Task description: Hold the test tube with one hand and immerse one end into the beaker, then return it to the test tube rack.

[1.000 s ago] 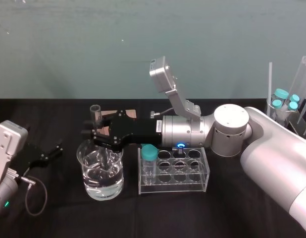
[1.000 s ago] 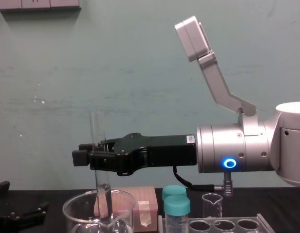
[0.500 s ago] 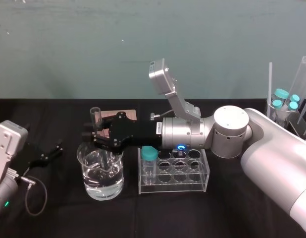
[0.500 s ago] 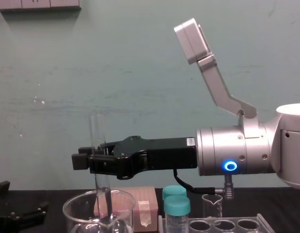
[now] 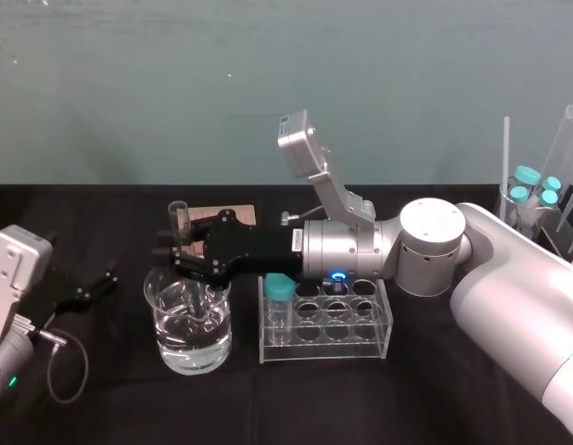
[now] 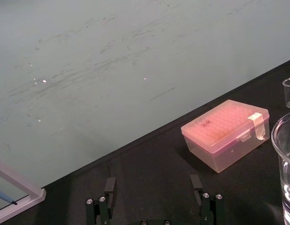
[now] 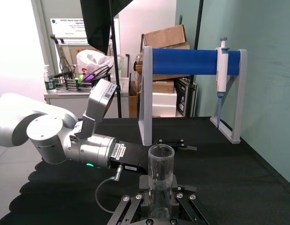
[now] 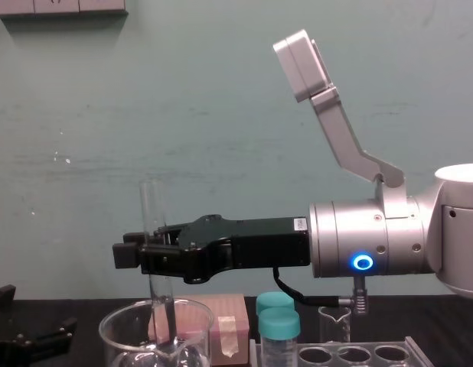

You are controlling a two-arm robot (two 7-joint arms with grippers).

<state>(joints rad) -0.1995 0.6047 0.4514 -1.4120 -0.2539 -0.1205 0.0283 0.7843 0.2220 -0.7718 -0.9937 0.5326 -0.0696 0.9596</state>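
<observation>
The right hand [image 8: 147,256] clamps the near-upright test tube [image 8: 150,208], its lower end inside the beaker [image 8: 114,334]; the left hand [image 5: 106,281] lies splayed.

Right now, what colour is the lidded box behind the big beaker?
The box is pink; the left wrist view shows it best.

Black table [image 5: 361,399], large beaker [image 5: 192,324] holding water, test tube rack [image 5: 325,320] beside it, pink box [image 6: 227,133] behind.

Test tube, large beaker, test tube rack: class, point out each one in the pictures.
test tube [image 8: 151,202], chest view, upper wall below its open mouth.
large beaker [image 5: 194,345], head view, front wall.
test tube rack [image 5: 342,347], head view, front wall.
</observation>
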